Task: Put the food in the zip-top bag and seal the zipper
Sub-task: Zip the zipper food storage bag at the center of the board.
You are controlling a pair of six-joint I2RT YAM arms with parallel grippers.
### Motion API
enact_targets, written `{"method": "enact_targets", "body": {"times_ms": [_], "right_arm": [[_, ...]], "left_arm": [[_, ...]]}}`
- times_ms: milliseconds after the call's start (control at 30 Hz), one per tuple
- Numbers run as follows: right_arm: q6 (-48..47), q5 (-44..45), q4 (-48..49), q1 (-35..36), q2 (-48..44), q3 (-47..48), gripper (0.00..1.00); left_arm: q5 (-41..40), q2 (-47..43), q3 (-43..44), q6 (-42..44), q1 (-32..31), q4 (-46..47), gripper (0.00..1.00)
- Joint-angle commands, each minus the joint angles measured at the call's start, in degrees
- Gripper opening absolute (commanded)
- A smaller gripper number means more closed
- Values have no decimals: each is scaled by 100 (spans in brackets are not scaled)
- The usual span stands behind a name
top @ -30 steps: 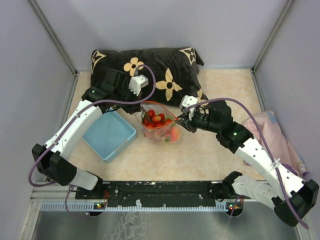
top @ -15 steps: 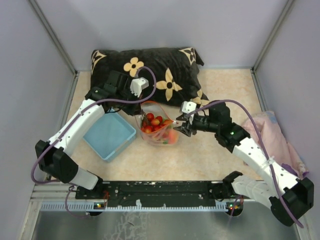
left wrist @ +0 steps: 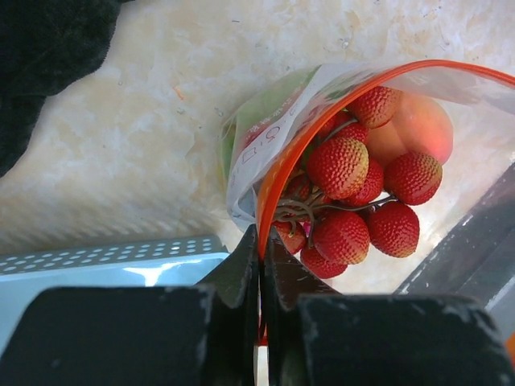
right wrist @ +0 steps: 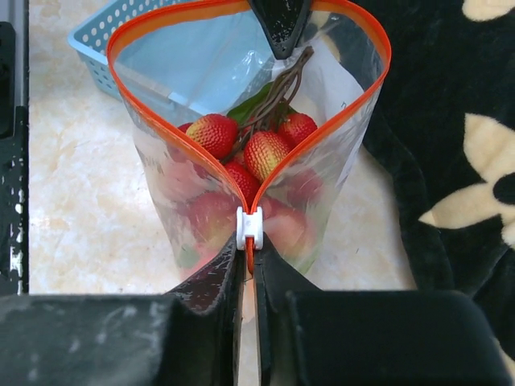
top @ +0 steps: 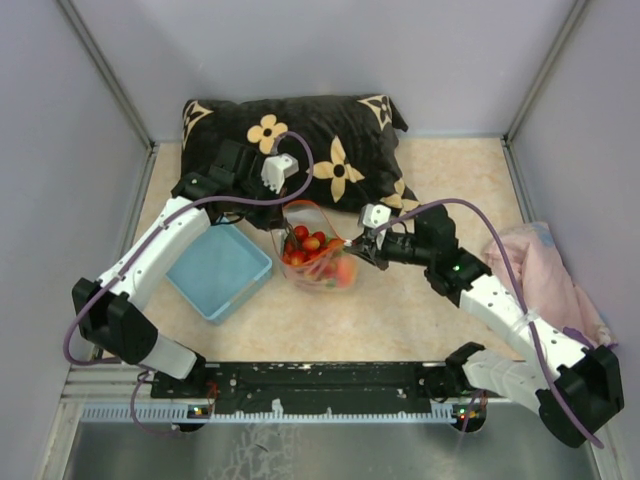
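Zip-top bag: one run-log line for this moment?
left gripper: shut on zipper end | right gripper: shut on zipper at slider | zip-top bag: mouth open | lychees: inside

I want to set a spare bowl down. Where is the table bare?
Bare table in front of the zip-top bag, between the blue basket and the right arm; also right of the pillow. Crowded at the bag.

clear crinkly zip-top bag (right wrist: 161, 189) standing upright, mouth wide open, red-orange zipper (left wrist: 276, 178) unsealed and spread in a heart-shaped loop, small white slider (right wrist: 249, 227) at one end, red lychees (left wrist: 338, 165) on stems piled inside, orange peach (left wrist: 418, 129) beside them against the bag wall
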Motion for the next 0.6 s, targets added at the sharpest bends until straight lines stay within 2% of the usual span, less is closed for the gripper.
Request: {"method": "enact_targets", "body": {"times_ms": [0,100,200,400,567], "right_arm": [[-25,26,415,-80,-99,133,3],[-160,19,177,-98,-130,326,0],[-296,-106,-195,-97,-74,589,0],[-407,-182,-492,-99,-25,817,0],[-438,-231,-639,-98,-31,934,0]], "left_arm": [[-64,-96,208,-54,20,69,10],[-147,-310,278,-114,17,287,33],[-77,-555,336,-128,7,640,46],[557,-693,486,208,-388,848,57],[1284,-987,96,393,-697,1651,69]]}}
